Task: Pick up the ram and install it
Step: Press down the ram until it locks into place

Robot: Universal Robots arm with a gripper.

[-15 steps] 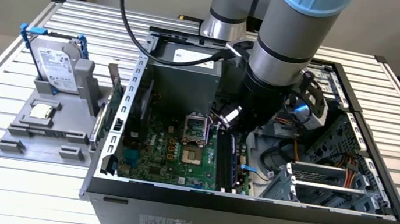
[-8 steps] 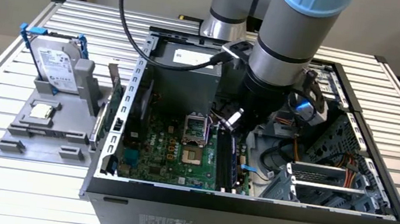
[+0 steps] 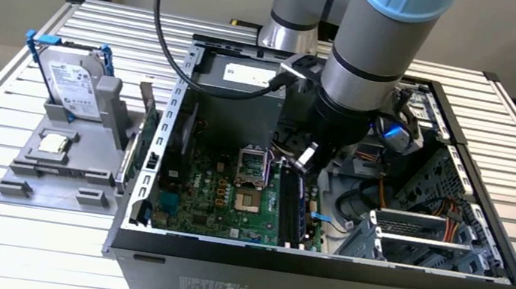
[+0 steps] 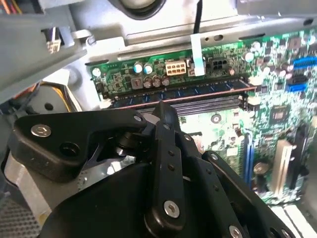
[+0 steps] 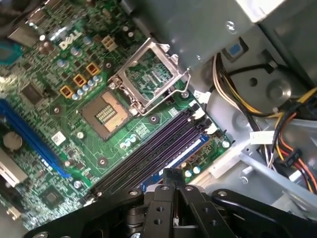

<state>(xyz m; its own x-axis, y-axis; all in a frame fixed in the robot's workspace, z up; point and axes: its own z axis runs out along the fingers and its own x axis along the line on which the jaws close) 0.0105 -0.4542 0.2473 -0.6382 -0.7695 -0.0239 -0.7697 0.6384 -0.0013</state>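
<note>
Hand inside open case, over the memory slots; ram sitting in a slot.

Arm (image 3: 377, 55) is reaching down into the case (image 3: 322, 263), which is lying open on the slatted bench (image 3: 13, 231). Hand (image 5: 173, 174) is hovering just above the black slots (image 5: 148, 148) on the green motherboard (image 5: 59, 89), fingers pressed together with nothing between them. Ram (image 4: 183, 92) is lying lengthwise in the slot nearest the board's edge, its bluish strip showing beside the black slots in both wrist views (image 5: 183, 151); whether the fingertips are touching it cannot be told. Empty CPU socket (image 5: 106, 113) is sitting open beside the slots. In the exterior view, a hard drive (image 3: 74, 85) is standing in a grey holder (image 3: 46, 175) at the exterior view's left, well apart from the case.
</note>
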